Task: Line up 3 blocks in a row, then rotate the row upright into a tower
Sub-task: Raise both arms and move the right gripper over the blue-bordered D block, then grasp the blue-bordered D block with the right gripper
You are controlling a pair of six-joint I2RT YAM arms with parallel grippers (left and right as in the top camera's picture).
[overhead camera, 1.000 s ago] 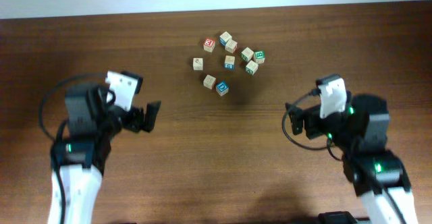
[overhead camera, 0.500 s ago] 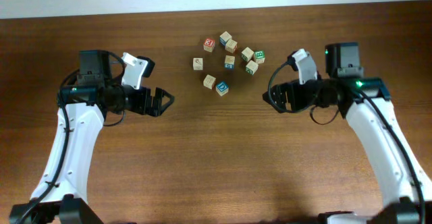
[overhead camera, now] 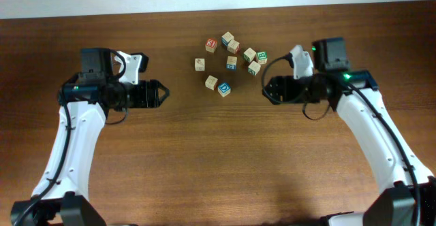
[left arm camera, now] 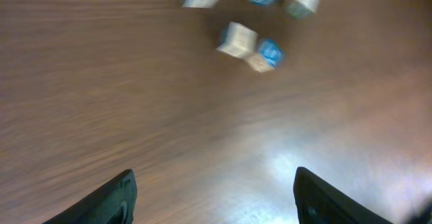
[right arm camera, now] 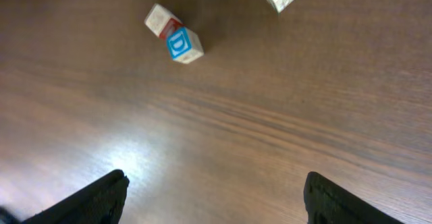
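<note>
Both arms had swung forward from their drawn-back pose of a second earlier, and the blocks had not shifted. The left gripper [overhead camera: 160, 93] reached in from the left with its forearm running along the table [overhead camera: 204, 158], and the right gripper [overhead camera: 267, 90] faced it from the other side, elbow bent. Each hung above bare wood, and each wrist view showed its fingers spread wide with nothing between them. The tan-topped block [overhead camera: 211, 82] sat at the near edge of the cluster, about midway between the two grippers. It touched the blue-faced block [overhead camera: 224, 88] at one corner. Both were cubes with no long side, and both sat turned at a slant to the table edge. From the right wrist, the blue face showed a white letter D, tipped slightly. A second blue-printed block [overhead camera: 231, 62] stood farther back, apart from the pair, among the other cubes. All three were pale wood.
</note>
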